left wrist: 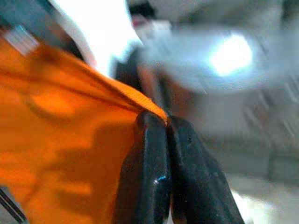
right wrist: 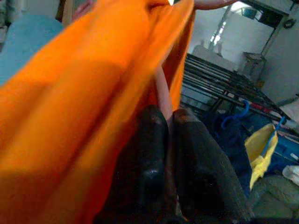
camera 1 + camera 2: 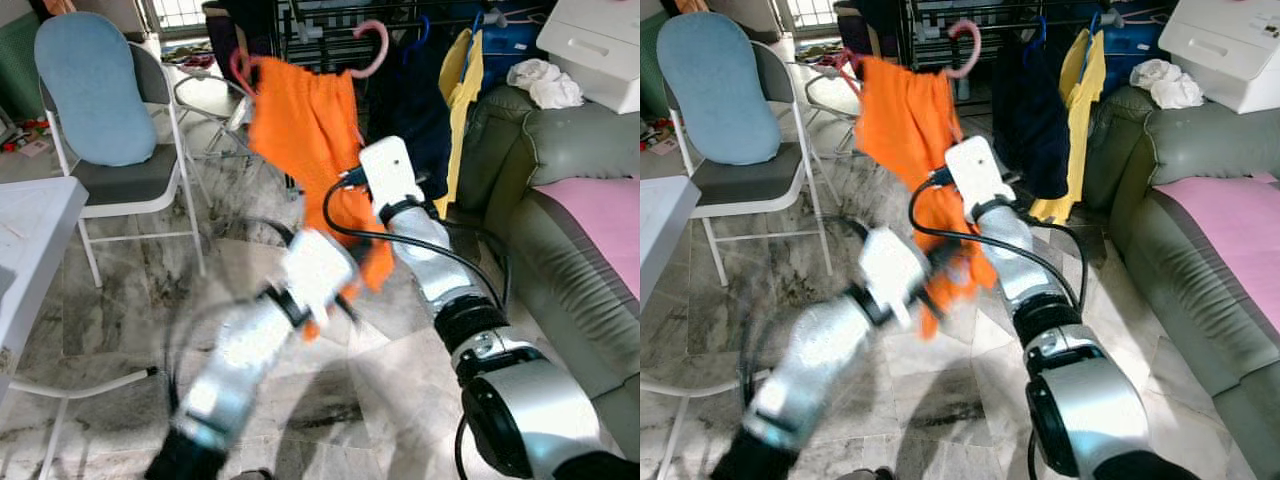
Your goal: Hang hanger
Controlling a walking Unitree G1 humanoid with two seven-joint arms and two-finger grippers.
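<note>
An orange garment hangs on a pink hanger, held up in front of a dark drying rack. My right gripper is shut on the hanger's pink bar under the cloth, and its white wrist is just right of the garment. My left arm is blurred; its gripper is shut on the garment's lower hem. The hanger's hook stands free in the air, just before the rack.
A dark garment and a yellow one hang on the rack. A folding chair with a blue cushion and a white table are on the left. A green sofa is on the right, below a white box.
</note>
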